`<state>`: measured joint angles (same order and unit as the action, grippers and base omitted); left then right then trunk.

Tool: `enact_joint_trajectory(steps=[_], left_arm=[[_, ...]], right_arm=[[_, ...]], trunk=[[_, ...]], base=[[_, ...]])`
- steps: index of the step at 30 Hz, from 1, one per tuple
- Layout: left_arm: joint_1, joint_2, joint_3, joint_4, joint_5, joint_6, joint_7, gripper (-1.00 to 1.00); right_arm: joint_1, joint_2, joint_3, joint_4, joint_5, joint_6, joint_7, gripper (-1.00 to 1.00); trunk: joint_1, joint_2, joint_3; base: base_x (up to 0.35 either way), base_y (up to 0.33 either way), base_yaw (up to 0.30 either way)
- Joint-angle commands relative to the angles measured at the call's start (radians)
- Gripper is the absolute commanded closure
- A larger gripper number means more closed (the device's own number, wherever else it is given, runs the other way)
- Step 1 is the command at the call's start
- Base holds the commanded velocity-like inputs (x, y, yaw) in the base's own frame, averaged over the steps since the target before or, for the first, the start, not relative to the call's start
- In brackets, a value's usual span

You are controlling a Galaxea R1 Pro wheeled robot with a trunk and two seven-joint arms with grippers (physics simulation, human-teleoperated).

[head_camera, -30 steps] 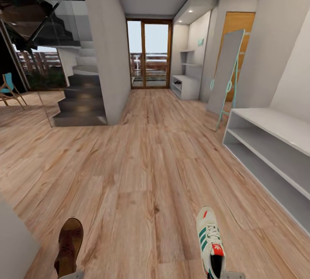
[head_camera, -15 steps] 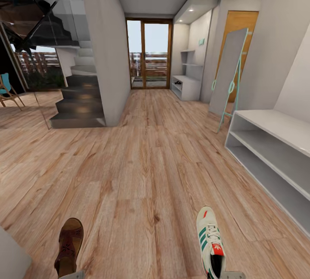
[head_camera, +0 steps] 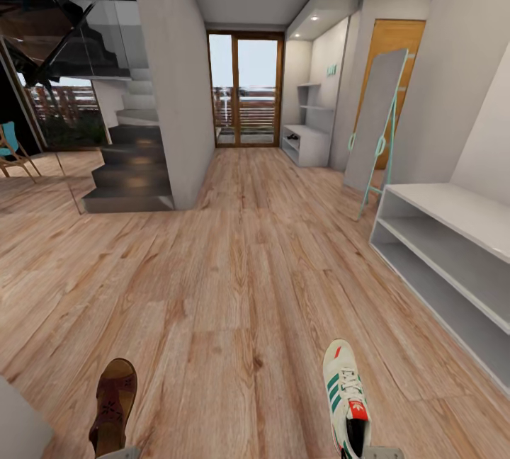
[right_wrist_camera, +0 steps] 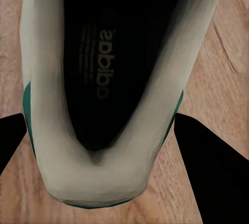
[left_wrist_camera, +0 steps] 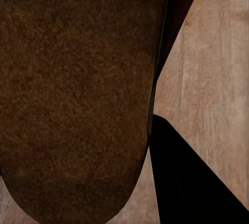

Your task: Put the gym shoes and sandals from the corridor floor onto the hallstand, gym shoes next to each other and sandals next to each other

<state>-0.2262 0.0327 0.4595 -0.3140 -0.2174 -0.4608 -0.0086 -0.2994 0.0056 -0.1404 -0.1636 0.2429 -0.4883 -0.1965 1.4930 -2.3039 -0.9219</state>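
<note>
Your view looks down a corridor floor (head_camera: 234, 282) of light wood planks, and everything here is placed against the glass door (head_camera: 245, 88) at its far end. Left of that door, dark stairs (head_camera: 131, 168) climb beside a grey wall. Nearest you and left of the door's line, a brown sandal (head_camera: 113, 406) is held up over the planks; the left gripper (left_wrist_camera: 150, 130) clasps it, one dark finger (left_wrist_camera: 194, 177) lying against the sandal's edge in the left wrist view. Nearest you and right of the door's line, a white gym shoe (head_camera: 345, 395) with green stripes points toward the door; the right gripper (right_wrist_camera: 101, 146) is clenched on its heel, dark fingers (right_wrist_camera: 212, 162) on either side. Just right of the door stands the pale grey hallstand (head_camera: 308, 144) with staggered shelves above. Nearer you on that side, a mirror (head_camera: 374, 122) leans on the wall, then a plain white shelf unit (head_camera: 453, 253).
</note>
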Motion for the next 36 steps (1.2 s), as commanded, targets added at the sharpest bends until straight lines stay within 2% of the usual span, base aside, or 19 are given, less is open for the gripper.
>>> enact_joint_trajectory(steps=[1, 19, 29, 36], left_arm=[[-0.001, 0.000, 0.008, 0.001, -0.014, -0.004, 0.001, 1.00], [-0.001, 0.000, 0.008, 0.003, -0.013, -0.004, 0.001, 1.00], [0.001, 0.000, 0.008, 0.003, -0.015, -0.015, 0.001, 1.00], [0.001, 0.000, 0.011, 0.003, -0.009, -0.018, 0.001, 1.00]], right_arm=[[-0.001, 0.001, -0.007, 0.001, 0.010, -0.003, -0.004, 1.00], [0.000, 0.002, -0.007, 0.001, 0.010, -0.003, -0.004, 1.00], [0.000, 0.002, -0.007, 0.001, 0.010, -0.003, -0.003, 1.00], [-0.001, 0.002, -0.007, 0.001, 0.010, -0.003, -0.004, 1.00]], trunk=[[-0.004, 0.007, 0.002], [-0.073, 0.133, 0.059], [-0.073, 0.133, 0.059], [-0.073, 0.133, 0.059]], base=[[0.000, 0.000, 0.000], [0.000, 0.000, 0.000], [0.016, 0.000, 0.000], [0.283, 0.000, 0.000]])
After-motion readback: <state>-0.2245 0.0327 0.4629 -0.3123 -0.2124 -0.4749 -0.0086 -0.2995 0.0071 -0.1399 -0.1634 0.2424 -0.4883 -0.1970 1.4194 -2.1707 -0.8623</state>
